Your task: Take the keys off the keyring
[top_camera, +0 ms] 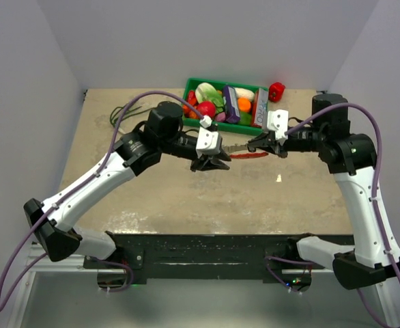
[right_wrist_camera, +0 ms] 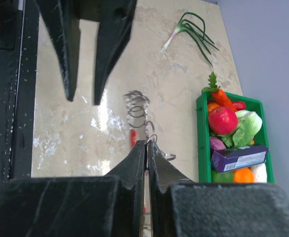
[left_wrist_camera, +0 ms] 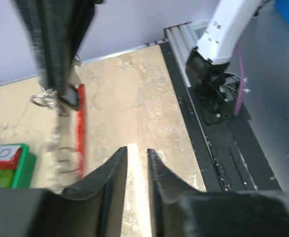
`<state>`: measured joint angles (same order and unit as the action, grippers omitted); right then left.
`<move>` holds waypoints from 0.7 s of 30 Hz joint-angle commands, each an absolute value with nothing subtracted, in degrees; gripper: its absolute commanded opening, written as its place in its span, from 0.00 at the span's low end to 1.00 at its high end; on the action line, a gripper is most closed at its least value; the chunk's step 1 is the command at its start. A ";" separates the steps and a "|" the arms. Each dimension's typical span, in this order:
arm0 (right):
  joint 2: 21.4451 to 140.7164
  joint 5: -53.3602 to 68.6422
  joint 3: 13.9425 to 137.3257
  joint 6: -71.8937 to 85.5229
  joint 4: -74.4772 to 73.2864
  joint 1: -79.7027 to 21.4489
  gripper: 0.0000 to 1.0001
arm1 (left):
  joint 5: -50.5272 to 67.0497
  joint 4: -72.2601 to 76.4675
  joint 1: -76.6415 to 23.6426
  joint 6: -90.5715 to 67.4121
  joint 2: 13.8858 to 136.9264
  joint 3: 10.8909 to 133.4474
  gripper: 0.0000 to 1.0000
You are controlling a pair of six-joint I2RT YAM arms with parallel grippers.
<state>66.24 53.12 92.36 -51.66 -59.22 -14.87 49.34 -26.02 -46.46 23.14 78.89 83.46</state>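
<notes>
My right gripper (right_wrist_camera: 147, 143) is shut on a thin silvery loop of the keyring (right_wrist_camera: 153, 139), holding the bunch above the table. More blurred ring loops (right_wrist_camera: 136, 106) and the red curved tag (right_wrist_camera: 133, 137) hang from it. The keys cannot be told apart in that blur. From above, the bunch (top_camera: 236, 147) and red tag (top_camera: 249, 156) hang between the two grippers. My left gripper (left_wrist_camera: 137, 150) is slightly open with only bare table between its fingers. It sits just left of the bunch (top_camera: 210, 164), apart from it. The ring (left_wrist_camera: 45, 101) and tag (left_wrist_camera: 80, 128) are at its upper left.
A green bin (top_camera: 222, 81) of toy food stands at the back centre, with a red pepper (top_camera: 276, 91) to its right. A green onion (top_camera: 125, 113) lies at the back left. A small white speck (top_camera: 278, 178) lies right of centre.
</notes>
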 commanded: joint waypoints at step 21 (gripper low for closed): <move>66.97 56.34 97.64 -63.36 -73.03 -14.94 0.00 | 39.72 -25.40 -48.78 28.04 86.83 95.53 0.58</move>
